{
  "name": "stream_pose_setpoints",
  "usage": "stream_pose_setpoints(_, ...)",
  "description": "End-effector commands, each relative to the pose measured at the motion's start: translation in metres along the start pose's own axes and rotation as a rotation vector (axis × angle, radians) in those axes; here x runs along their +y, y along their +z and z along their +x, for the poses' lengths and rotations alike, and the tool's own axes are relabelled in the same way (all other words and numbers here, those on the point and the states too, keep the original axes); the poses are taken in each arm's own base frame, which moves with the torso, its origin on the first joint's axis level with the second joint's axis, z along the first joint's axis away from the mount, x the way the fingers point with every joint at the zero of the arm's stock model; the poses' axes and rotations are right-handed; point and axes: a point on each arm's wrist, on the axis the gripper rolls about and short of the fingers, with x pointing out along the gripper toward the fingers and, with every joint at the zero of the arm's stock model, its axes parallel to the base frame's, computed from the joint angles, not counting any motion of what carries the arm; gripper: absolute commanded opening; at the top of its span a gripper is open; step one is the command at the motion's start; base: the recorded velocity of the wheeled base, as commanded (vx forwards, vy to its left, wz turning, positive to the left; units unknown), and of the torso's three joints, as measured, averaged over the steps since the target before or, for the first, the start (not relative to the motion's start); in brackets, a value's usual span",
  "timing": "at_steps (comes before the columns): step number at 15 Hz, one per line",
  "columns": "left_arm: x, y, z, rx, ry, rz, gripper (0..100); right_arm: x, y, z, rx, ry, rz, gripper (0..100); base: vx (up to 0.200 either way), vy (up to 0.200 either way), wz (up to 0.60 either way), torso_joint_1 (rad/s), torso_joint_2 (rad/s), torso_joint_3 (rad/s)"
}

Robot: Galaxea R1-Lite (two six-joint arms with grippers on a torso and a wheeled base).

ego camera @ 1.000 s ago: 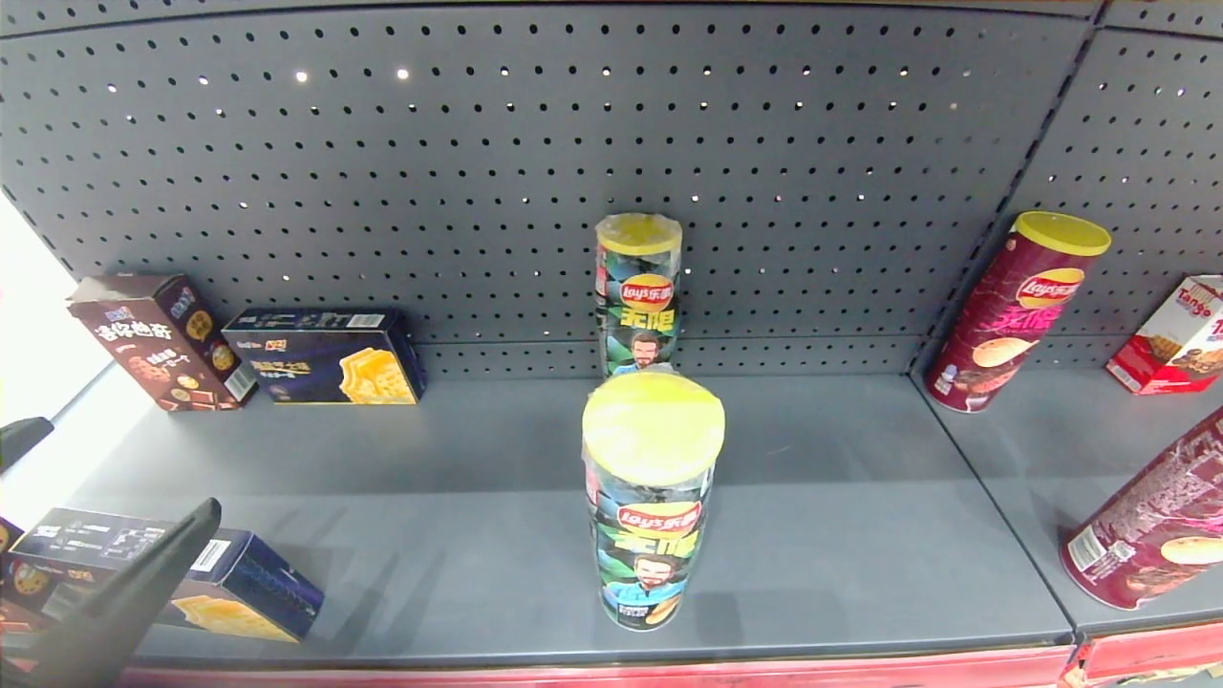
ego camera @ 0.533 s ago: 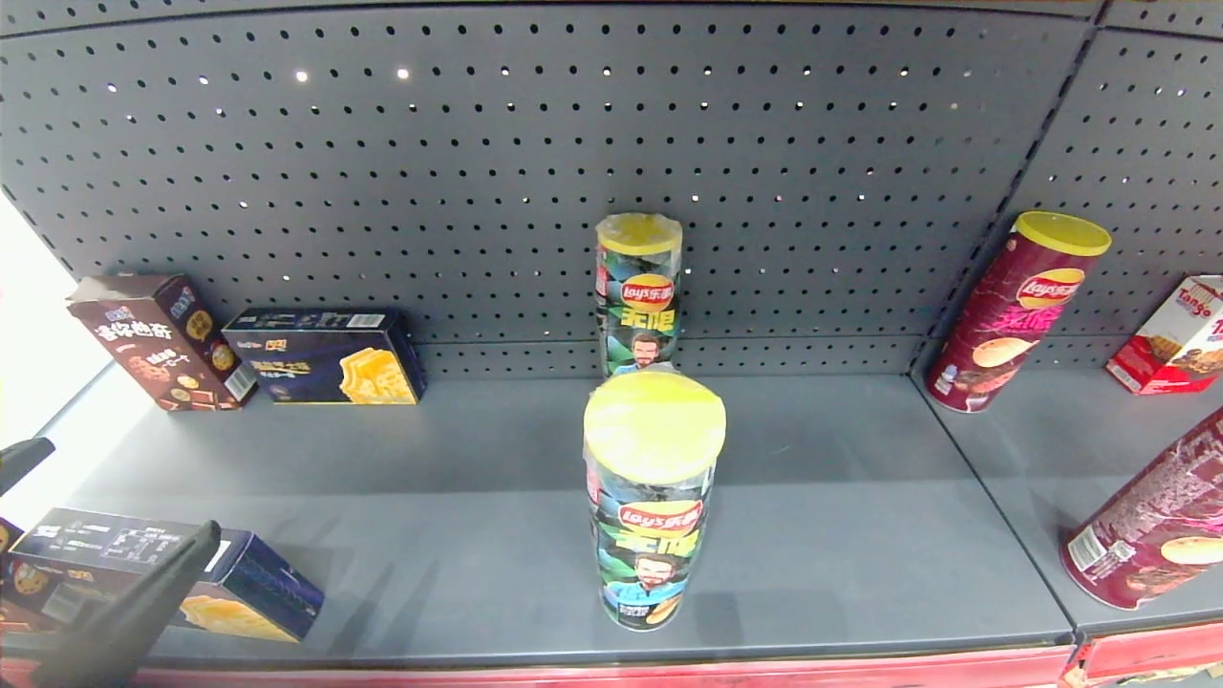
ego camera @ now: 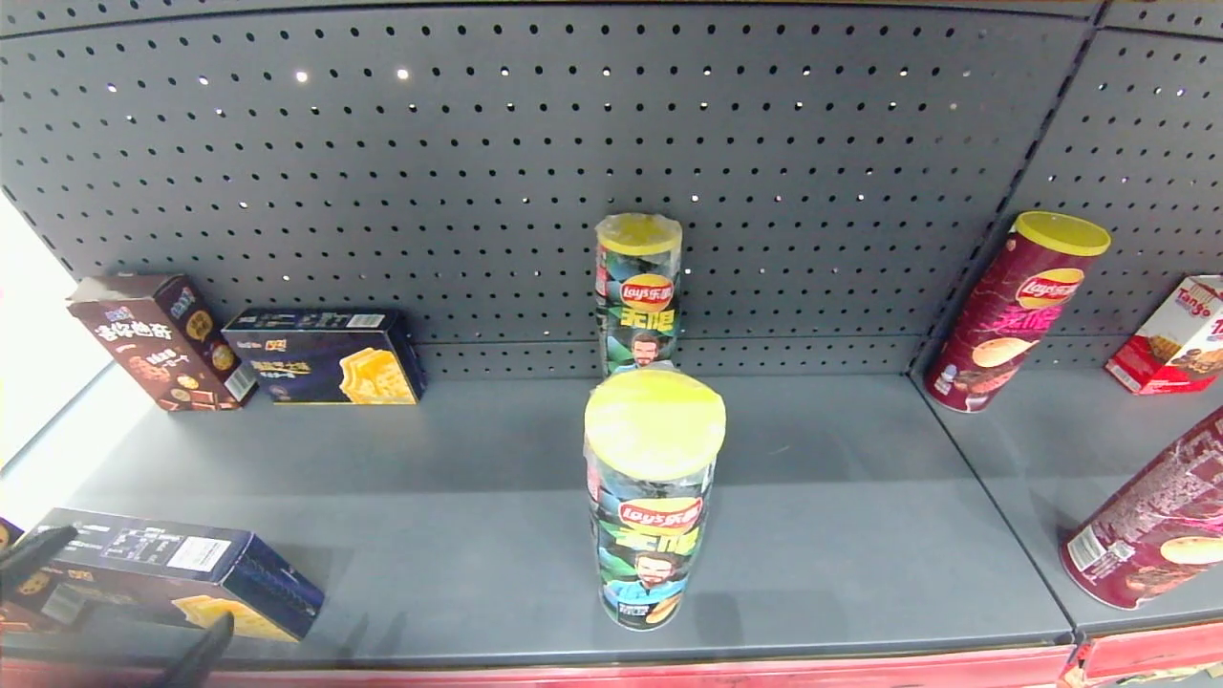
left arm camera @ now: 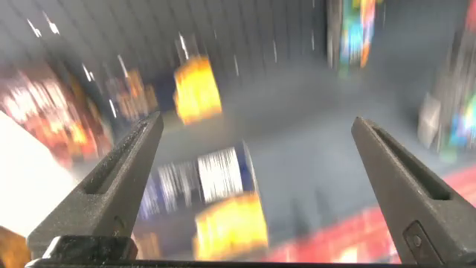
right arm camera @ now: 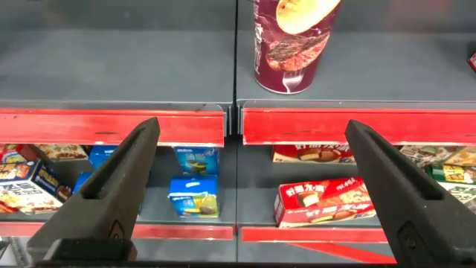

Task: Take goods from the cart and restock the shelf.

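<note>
A dark blue cracker box (ego camera: 191, 573) lies at the front left corner of the grey shelf (ego camera: 841, 516). My left gripper (ego camera: 119, 604) hangs open at that corner, one finger on each side of the box's near end and touching nothing. The left wrist view shows the left gripper (left arm camera: 256, 123) with jaws wide apart and the blue box (left arm camera: 216, 193) blurred beyond them. Two green chip cans stand mid-shelf, one at the front (ego camera: 652, 497) and one at the back (ego camera: 638, 291). My right gripper (right arm camera: 253, 126) is open and empty, below the shelf's red edge strip (right arm camera: 357, 125).
A brown cookie box (ego camera: 158, 339) and a second blue box (ego camera: 325, 355) stand at the back left. On the neighbouring bay are a standing maroon can (ego camera: 1018, 311), a nearer maroon can (ego camera: 1147, 535) and a red box (ego camera: 1170, 334). A lower shelf holds blue packs (right arm camera: 195, 195).
My left gripper has dropped down and back toward the bottom left edge, still open. The blue box and both green cans have stayed put.
</note>
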Motion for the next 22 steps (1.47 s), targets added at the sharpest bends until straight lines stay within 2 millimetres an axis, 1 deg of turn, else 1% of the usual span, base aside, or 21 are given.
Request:
stream_pose_setpoints(1, -0.004, -0.04, -0.038, 0.118, -0.042, 0.018, 100, 0.0, 0.0, 0.0, -0.001, 0.001, 0.0, 100, 0.0, 0.0, 0.0, 0.0, 0.0, 0.0)
stream_pose_setpoints(2, -0.006, -0.054, -0.051, 0.147, -0.058, 0.024, 100, 0.0, 0.0, 0.0, -0.001, 0.001, 0.0, 100, 0.0, 0.0, 0.0, 0.0, 0.0, 0.0)
stream_pose_setpoints(3, -0.006, -0.066, -0.068, 0.165, -0.08, 0.023, 100, 0.0, 0.0, 0.0, -0.001, 0.001, 0.0, 100, 0.0, 0.0, 0.0, 0.0, 0.0, 0.0)
stream_pose_setpoints(4, -0.004, -0.06, -0.07, 0.176, -0.07, 0.009, 100, 0.0, 0.0, 0.0, -0.001, 0.001, 0.0, 100, 0.0, 0.0, 0.0, 0.0, 0.0, 0.0)
stream_pose_setpoints(5, -0.005, -0.06, -0.068, 0.205, -0.045, -0.028, 100, 0.0, 0.0, 0.0, 0.001, 0.001, 0.0, 100, 0.0, 0.0, 0.0, 0.0, 0.0, 0.0)
stream_pose_setpoints(6, -0.006, -0.06, -0.063, 0.271, 0.005, -0.049, 100, 0.0, 0.0, 0.0, 0.001, 0.001, 0.001, 100, 0.0, 0.0, 0.0, 0.0, 0.0, 0.0)
stream_pose_setpoints(8, -0.006, -0.06, -0.062, 0.29, 0.044, -0.085, 100, 0.0, 0.0, 0.0, 0.001, 0.001, 0.001, 100, 0.0, 0.0, 0.0, 0.0, 0.0, 0.0)
stream_pose_setpoints(10, -0.008, -0.061, -0.059, 0.355, 0.231, -0.176, 100, 0.0, 0.0, 0.0, -0.001, 0.001, 0.001, 100, 0.0, 0.0, 0.0, 0.0, 0.0, 0.0)
stream_pose_setpoints(11, -0.011, -0.061, -0.059, 0.345, 0.245, -0.217, 100, 0.0, 0.0, 0.0, 0.001, 0.001, 0.001, 100, 0.0, 0.0, 0.0, 0.0, 0.0, 0.0)
stream_pose_setpoints(12, -0.013, -0.061, -0.062, 0.288, 0.233, -0.222, 100, 0.0, 0.0, 0.0, -0.001, 0.001, 0.001, 100, 0.0, 0.0, 0.0, 0.0, 0.0, 0.0)
stream_pose_setpoints(14, -0.019, -0.068, -0.068, 0.164, 0.233, -0.194, 100, 0.0, 0.0, 0.0, 0.001, 0.001, 0.0, 100, 0.0, 0.0, 0.0, 0.0, 0.0, 0.0)
stream_pose_setpoints(15, -0.019, -0.068, -0.07, 0.125, 0.217, -0.178, 100, 0.0, 0.0, 0.0, 0.001, 0.001, 0.0, 100, 0.0, 0.0, 0.0, 0.0, 0.0, 0.0)
stream_pose_setpoints(16, -0.019, -0.068, -0.07, 0.123, 0.213, -0.178, 100, 0.0, 0.0, 0.0, 0.001, 0.001, 0.0, 100, 0.0, 0.0, 0.0, 0.0, 0.0, 0.0)
stream_pose_setpoints(17, -0.02, -0.069, -0.074, 0.069, 0.191, -0.161, 100, 0.0, 0.0, 0.0, -0.001, 0.001, 0.0, 100, 0.0, 0.0, 0.0, 0.0, 0.0, 0.0)
stream_pose_setpoints(19, -0.02, -0.069, -0.074, 0.074, 0.216, -0.159, 100, 0.0, 0.0, 0.0, 0.001, 0.001, 0.001, 100, 0.0, 0.0, 0.0, 0.0, 0.0, 0.0)
stream_pose_setpoints(21, -0.018, -0.069, -0.075, 0.086, 0.309, -0.156, 100, 0.0, 0.0, 0.0, -0.001, 0.001, 0.0, 100, 0.0, 0.0, 0.0, 0.0, 0.0, 0.0)
stream_pose_setpoints(22, -0.018, -0.069, -0.075, 0.086, 0.31, -0.15, 100, 0.0, 0.0, 0.0, 0.001, 0.001, 0.0, 100, 0.0, 0.0, 0.0, 0.0, 0.0, 0.0)
